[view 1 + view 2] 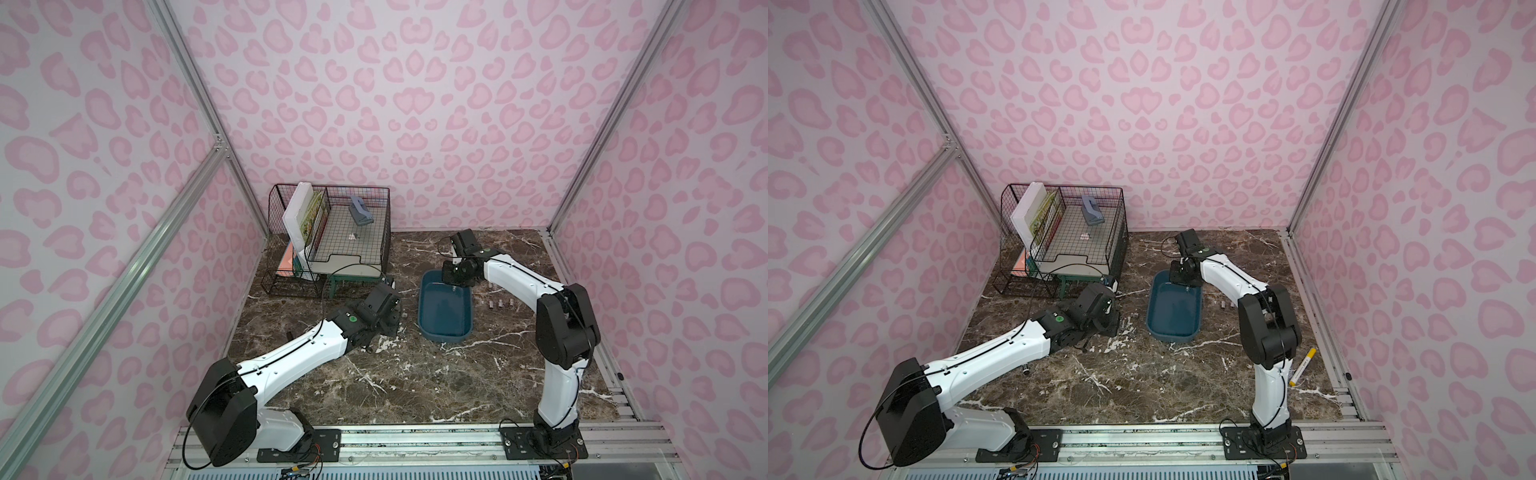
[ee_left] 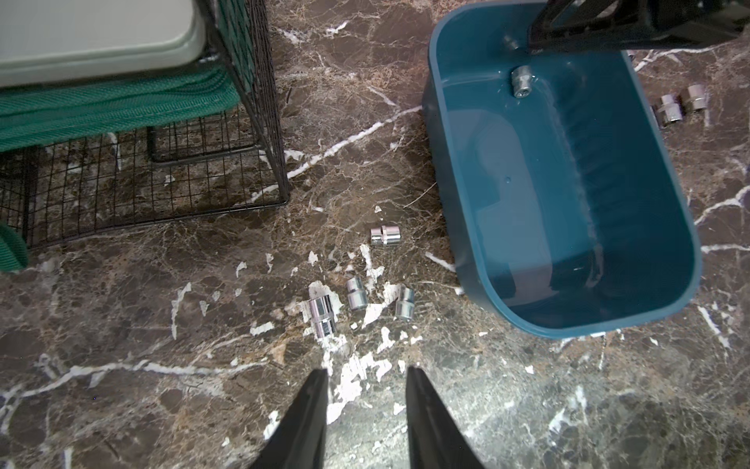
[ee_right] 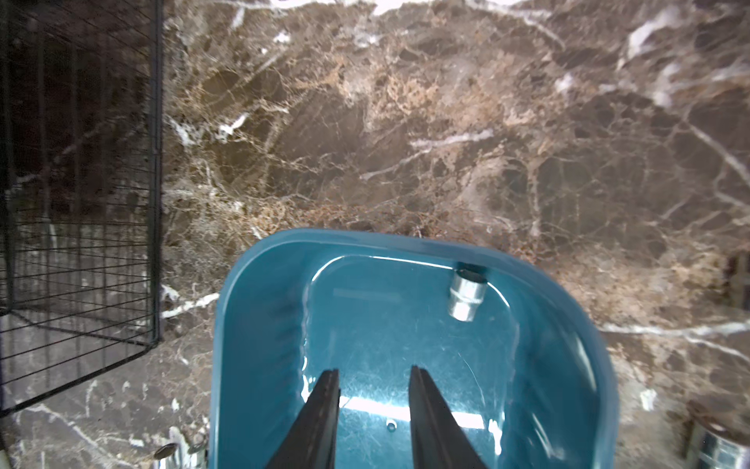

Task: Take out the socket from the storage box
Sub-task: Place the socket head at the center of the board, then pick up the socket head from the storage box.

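We see the storage box (image 1: 446, 316) standing on the dark marble table (image 1: 415, 374), a little right of the middle. The socket (image 3: 466, 296) lies on its side on the box floor at the far end, tucked into a corner close against the curved wall. In the left wrist view the socket (image 2: 520, 81) shows at that same end. Our right hand (image 3: 373, 371) hangs inside that end of the box, its two fingers parted with only bare blue floor between them, gripping nothing. The socket sits ahead of the fingertips and off to one side, apart from them, with the box wall rising just behind it. Our left hand (image 2: 367, 371) hovers over the table to the left of the box, likewise released and empty. Ahead of it four loose sockets (image 2: 357, 294) lie scattered on the marble, near the box's left wall. A short row of sockets (image 1: 500, 303) lies on the table on the box's right side. The black wire rack (image 1: 328, 232) stands at the back left, near the box but not touching it, with a grey-blue tool (image 1: 360, 212) on its upper tray. A yellow marker (image 1: 1302, 368) lies near the table's right edge, beside the right arm.
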You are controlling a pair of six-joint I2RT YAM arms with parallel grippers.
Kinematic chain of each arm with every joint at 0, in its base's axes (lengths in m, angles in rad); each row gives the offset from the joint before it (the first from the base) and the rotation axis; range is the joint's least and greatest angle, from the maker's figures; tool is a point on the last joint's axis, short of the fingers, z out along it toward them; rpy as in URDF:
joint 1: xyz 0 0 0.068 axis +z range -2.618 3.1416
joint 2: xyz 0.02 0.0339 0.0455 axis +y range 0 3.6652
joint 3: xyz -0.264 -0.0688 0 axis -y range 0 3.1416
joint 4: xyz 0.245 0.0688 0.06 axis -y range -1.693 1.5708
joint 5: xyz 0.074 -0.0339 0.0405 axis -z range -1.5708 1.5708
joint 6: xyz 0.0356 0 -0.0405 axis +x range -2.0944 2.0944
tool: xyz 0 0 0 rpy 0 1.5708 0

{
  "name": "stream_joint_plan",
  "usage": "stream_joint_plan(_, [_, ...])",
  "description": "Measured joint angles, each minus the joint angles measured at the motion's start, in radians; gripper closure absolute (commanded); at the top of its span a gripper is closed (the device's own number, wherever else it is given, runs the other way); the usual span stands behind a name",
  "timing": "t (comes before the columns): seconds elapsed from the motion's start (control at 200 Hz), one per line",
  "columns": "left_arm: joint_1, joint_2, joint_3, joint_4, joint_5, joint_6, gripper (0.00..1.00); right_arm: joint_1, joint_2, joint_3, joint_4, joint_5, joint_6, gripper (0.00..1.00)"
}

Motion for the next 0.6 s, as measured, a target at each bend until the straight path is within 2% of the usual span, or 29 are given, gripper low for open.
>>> stream_joint_plan(0.6, [0.003,0.006,-0.015,0.002,0.0,0.001,0.62,-0.006,0.087,0.007,0.018,0.047,0.036,0.63])
